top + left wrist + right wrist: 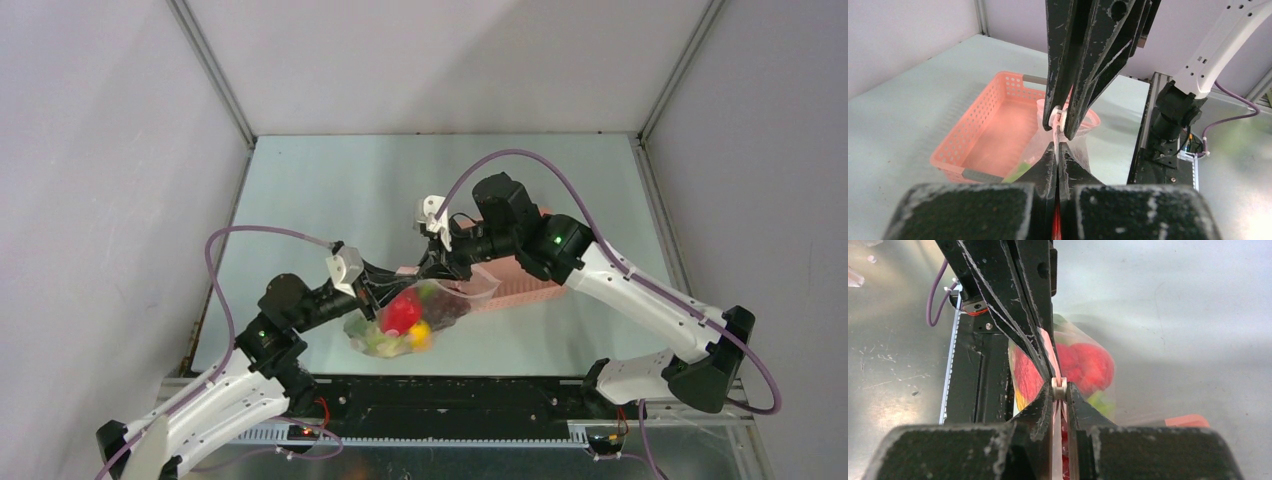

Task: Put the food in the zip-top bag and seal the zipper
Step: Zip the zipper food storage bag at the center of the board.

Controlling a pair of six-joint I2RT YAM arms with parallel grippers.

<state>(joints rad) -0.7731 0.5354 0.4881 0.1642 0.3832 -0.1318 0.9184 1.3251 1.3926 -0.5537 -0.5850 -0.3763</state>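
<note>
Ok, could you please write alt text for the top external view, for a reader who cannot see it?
Two robot arms hold a clear zip-top bag by its mouth, the left claw and the right claw both shut on it. Toy food, red, yellow and green, shows inside; a pink basket lies just behind the bag.
</note>
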